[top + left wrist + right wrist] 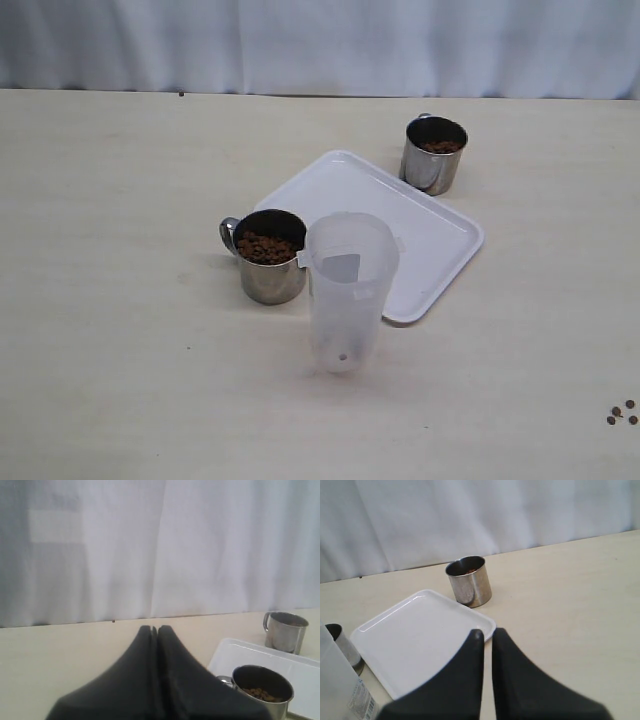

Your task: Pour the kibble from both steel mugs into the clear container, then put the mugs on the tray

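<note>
Exterior view: tray (440,235) lies flat on the pale table (120,300), turned corner-on, nothing on it; near steel mug (270,258) stands upright on the table against the tray's left edge, handle pointing left, kibble (265,247) visible inside, well below the rim; far steel mug (433,155) stands upright on the table just beyond the tray's far edge, also holding brown pellets; clear container (348,295) stands upright on the table just in front of the tray and just right of the near mug, contact with either not resolvable; one dark speck low inside it; a few loose pellets (622,412) lie on the table well off to the right; white curtain (320,40) behind. Neither arm appears in this view. Left gripper (154,630): jaws pressed together, nothing between them, above the table, left of the tray. Right gripper (488,634): jaws drawn together to a thin slit, nothing held, short of the tray, far mug ahead of it.
</note>
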Robot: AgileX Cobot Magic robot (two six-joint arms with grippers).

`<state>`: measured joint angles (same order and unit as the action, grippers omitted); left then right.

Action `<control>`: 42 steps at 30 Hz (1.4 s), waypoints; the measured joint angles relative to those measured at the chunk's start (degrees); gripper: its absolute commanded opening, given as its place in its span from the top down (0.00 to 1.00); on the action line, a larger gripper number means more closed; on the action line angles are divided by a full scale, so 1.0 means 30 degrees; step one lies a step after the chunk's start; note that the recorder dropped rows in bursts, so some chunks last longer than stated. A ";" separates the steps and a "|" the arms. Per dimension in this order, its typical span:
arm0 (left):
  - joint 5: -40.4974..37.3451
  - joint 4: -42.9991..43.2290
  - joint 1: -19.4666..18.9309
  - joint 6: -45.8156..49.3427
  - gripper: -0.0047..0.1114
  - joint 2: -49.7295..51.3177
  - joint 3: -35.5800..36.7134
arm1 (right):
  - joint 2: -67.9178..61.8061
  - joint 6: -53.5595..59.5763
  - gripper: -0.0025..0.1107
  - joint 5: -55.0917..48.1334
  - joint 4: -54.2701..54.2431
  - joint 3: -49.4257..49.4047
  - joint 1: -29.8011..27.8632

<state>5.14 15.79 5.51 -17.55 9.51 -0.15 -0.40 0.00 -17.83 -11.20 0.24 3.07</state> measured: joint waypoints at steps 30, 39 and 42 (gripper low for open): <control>1.1499 0.5985 0.0034 0.1132 0.96 2.1901 -0.1441 | 0.0000 0.0000 0.94 0.0000 0.0000 0.0000 0.0000; 1.4624 0.4247 -0.0756 0.4816 0.96 2.2565 -0.1441 | 0.0000 0.0000 0.94 0.0000 0.0000 0.0000 0.0000; 1.6329 0.7428 -0.3074 0.4155 0.96 2.4995 -0.2429 | 0.0000 0.0000 0.94 0.0000 0.0000 0.0000 0.0000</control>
<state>54.13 38.08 -3.71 -5.08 84.49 -7.44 -0.40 0.00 -17.83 -11.20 0.24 3.07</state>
